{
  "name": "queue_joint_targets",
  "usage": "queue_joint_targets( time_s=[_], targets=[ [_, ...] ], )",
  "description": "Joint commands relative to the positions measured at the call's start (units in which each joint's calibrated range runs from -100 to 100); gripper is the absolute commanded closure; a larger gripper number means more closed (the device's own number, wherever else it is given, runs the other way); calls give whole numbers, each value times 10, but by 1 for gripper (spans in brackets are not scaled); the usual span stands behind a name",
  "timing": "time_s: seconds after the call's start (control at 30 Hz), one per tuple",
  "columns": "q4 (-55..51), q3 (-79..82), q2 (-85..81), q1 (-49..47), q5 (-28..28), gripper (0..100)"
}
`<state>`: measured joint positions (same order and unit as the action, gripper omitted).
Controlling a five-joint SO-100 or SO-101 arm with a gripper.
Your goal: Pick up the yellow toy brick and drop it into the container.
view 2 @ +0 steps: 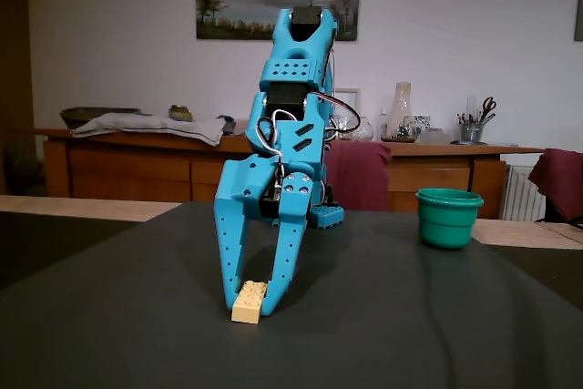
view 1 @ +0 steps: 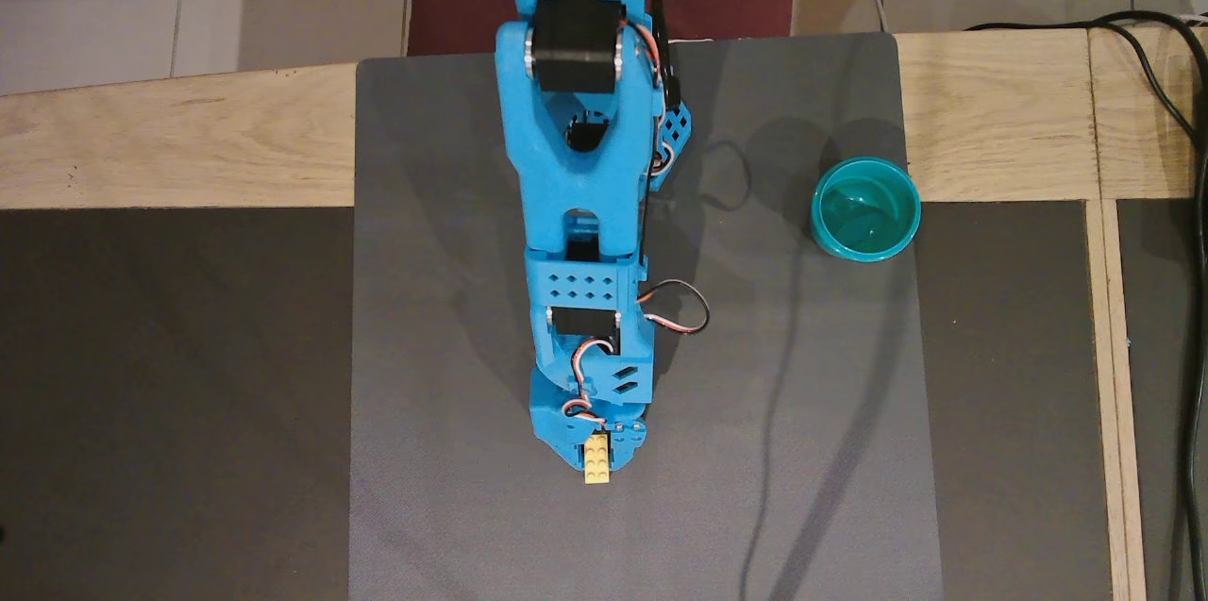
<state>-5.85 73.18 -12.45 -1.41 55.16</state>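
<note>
**Brick between the fingertips, on the mat**

One small pale-yellow studded plastic brick (view 2: 249, 302); one round teal translucent plastic cup (view 1: 865, 208); one blue two-finger gripper (view 2: 250, 301).

Overhead, the gripper body covers the brick's (view 1: 596, 461) far end; eight studs count in the fixed view.

Gripper nearly closed, both tips against the brick's sides. Brick sits on the grey mat (view 1: 453, 318), slightly skewed, well apart from the cup (view 2: 448, 217).

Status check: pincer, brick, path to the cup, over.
Pincer shut on the small pale-yellow studded plastic brick, brick on the grey mat. Round teal plastic cup empty, upright. Nothing between them.
</note>
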Motion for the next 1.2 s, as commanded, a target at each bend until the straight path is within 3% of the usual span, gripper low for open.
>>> queue_joint_targets(
  time_s=[0.0, 0.07, 0.3, 0.6, 0.8, 1.17],
  targets=[
    [-40, -21, -41, -9, -11, 100],
    [-105, -38, -90, -29, -32, 100],
    [-491, -228, -298, -179, -135, 100],
    [-722, -399, -317, -326, -235, 100],
    [-817, -438, -321, -443, -292, 100],
    [-852, -429, -321, -611, -384, 100]
  ],
)
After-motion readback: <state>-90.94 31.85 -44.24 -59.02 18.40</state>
